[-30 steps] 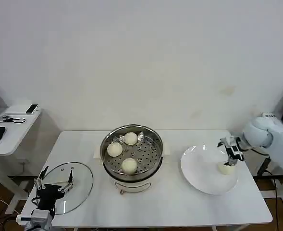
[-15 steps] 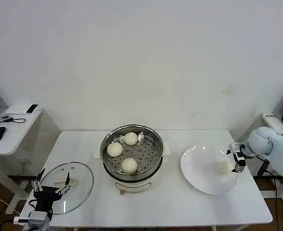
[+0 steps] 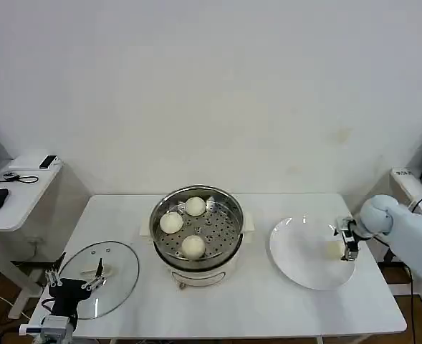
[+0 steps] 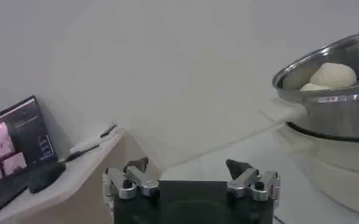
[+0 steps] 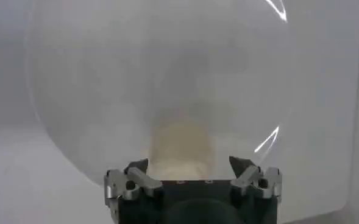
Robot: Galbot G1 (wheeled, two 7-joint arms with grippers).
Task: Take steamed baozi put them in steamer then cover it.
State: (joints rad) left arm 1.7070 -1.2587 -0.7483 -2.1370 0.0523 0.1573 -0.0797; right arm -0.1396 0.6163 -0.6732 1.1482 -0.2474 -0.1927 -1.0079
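The steamer (image 3: 228,218) stands mid-table with three steamed baozi (image 3: 192,246) on its perforated tray. Another baozi (image 3: 333,249) lies on the right side of a white plate (image 3: 296,251). My right gripper (image 3: 347,240) is down at that bun, open. In the right wrist view the bun (image 5: 182,143) sits blurred between the spread fingers (image 5: 243,167) of that gripper (image 5: 188,163). The glass cover (image 3: 117,261) lies flat on the table at the left. My left gripper (image 3: 76,274) hangs open and empty over the cover's near edge. In its wrist view that gripper (image 4: 187,164) faces the wall, with the steamer (image 4: 331,100) off to the right.
A side desk (image 3: 13,193) with a mouse and a laptop stands left of the table. The white wall is close behind. Bare table lies in front of the steamer and between it and the plate.
My right gripper dropped from above the plate to the bun's level at the plate's right edge. The left gripper sank slightly toward the table's front. The buns have not moved.
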